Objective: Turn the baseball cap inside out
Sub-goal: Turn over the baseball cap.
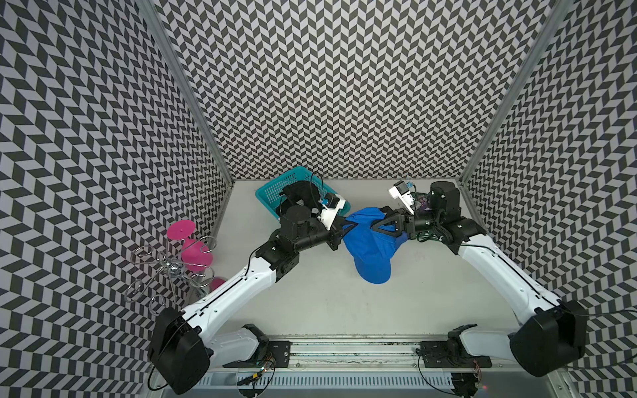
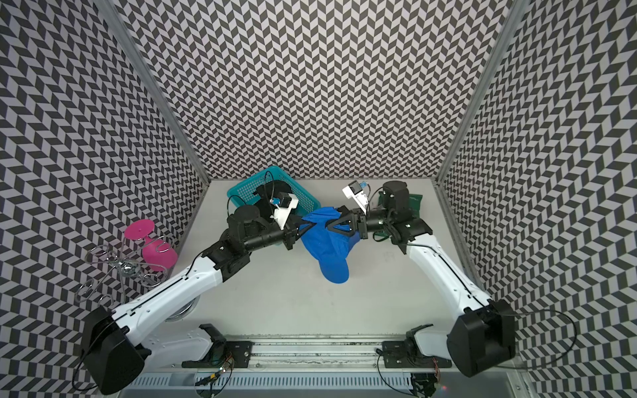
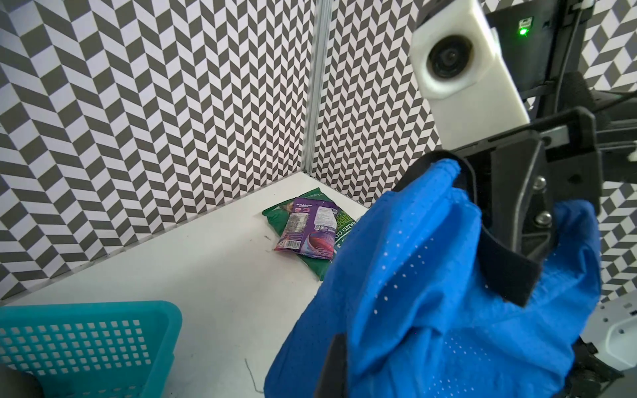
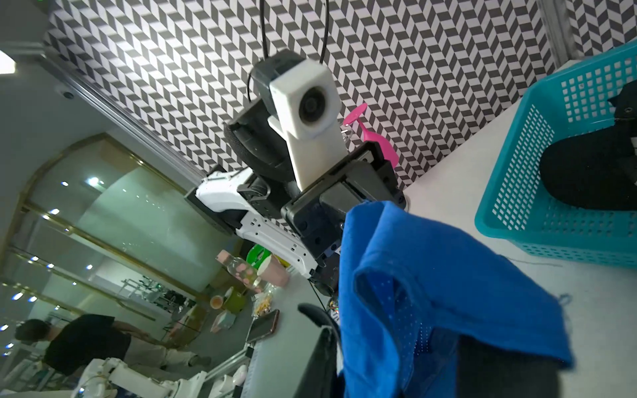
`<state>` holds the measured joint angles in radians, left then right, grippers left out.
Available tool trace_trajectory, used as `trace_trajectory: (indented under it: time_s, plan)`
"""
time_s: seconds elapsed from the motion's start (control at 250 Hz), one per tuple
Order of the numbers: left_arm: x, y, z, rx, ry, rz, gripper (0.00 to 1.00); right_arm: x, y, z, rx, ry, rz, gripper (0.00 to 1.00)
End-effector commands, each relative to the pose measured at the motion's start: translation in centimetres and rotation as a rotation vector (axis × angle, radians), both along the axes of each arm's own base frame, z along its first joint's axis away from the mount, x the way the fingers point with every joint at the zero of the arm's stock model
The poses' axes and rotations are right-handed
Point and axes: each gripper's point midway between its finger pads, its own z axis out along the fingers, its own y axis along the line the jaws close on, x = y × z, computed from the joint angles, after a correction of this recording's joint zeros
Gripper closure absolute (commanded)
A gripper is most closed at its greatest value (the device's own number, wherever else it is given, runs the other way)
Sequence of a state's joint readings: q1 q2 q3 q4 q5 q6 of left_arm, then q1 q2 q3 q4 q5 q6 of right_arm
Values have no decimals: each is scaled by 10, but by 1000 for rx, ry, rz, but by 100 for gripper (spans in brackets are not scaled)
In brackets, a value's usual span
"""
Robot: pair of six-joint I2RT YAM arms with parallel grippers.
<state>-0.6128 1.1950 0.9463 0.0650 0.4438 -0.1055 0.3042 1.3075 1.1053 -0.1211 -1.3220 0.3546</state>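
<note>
The blue baseball cap (image 1: 370, 248) (image 2: 327, 248) hangs between my two grippers above the middle of the table, its brim pointing down toward the near side. My left gripper (image 1: 347, 225) (image 2: 305, 224) is shut on the crown fabric at the cap's left edge. In the left wrist view the cloth (image 3: 431, 293) covers all but one finger (image 3: 336, 368). My right gripper (image 1: 375, 223) (image 2: 331, 225) reaches in from the right and is shut on the cap's back edge, where the black strap (image 3: 506, 272) loops over it. In the right wrist view, fabric (image 4: 448, 268) drapes between its fingers.
A teal basket (image 1: 275, 193) (image 2: 248, 189) holding a dark cap (image 1: 300, 194) stands at the back, just behind my left wrist. Snack bags (image 3: 310, 231) lie in the back right corner. A pink glass (image 1: 193, 248) and a wire rack (image 1: 165, 272) stand at the left wall.
</note>
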Motion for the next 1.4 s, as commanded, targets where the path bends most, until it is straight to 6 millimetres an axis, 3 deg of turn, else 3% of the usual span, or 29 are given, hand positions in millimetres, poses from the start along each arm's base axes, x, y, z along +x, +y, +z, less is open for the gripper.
trace_trajectory:
  time_s: [0.0,0.116,0.22,0.288,0.34,0.401,0.481,0.557,0.633,0.729,0.797,0.869,1.05,1.122,1.398]
  plan:
    - [10,32,-30,109,49,83,100,-23,-9,49,94,-129,82,84]
    - [-17,28,-29,69,90,-90,100,-4,-10,37,57,-114,15,97]
    - [-51,15,-8,-67,180,-323,100,30,-17,1,16,-6,-118,100]
    - [-69,10,9,-137,222,-439,100,49,-20,-26,-33,49,-201,95]
    - [-81,8,21,-178,230,-507,100,53,-19,-38,-51,73,-201,86]
    - [-82,9,28,-190,213,-503,100,53,-18,-37,-48,73,-186,77]
    - [-59,13,22,-147,193,-359,100,50,-19,-22,-31,28,-186,60]
    - [-39,16,14,-111,204,-246,100,48,-24,-2,-13,-36,-214,32]
    - [-30,16,14,-127,217,-208,100,52,-38,13,-7,-88,-300,11]
    - [-29,14,26,-186,201,-218,100,66,-67,21,-14,-106,-487,0]
    - [-27,13,35,-214,182,-219,100,68,-87,25,13,-120,-579,0]
    - [-26,13,43,-227,161,-220,100,62,-91,24,24,-149,-595,0]
    - [-20,13,54,-240,130,-206,100,46,-82,-10,-27,-60,-503,0]
    - [-16,14,56,-244,121,-182,100,43,-79,-20,-48,-26,-512,5]
    - [-3,17,57,-261,147,-109,100,22,-57,-27,-42,51,-460,20]
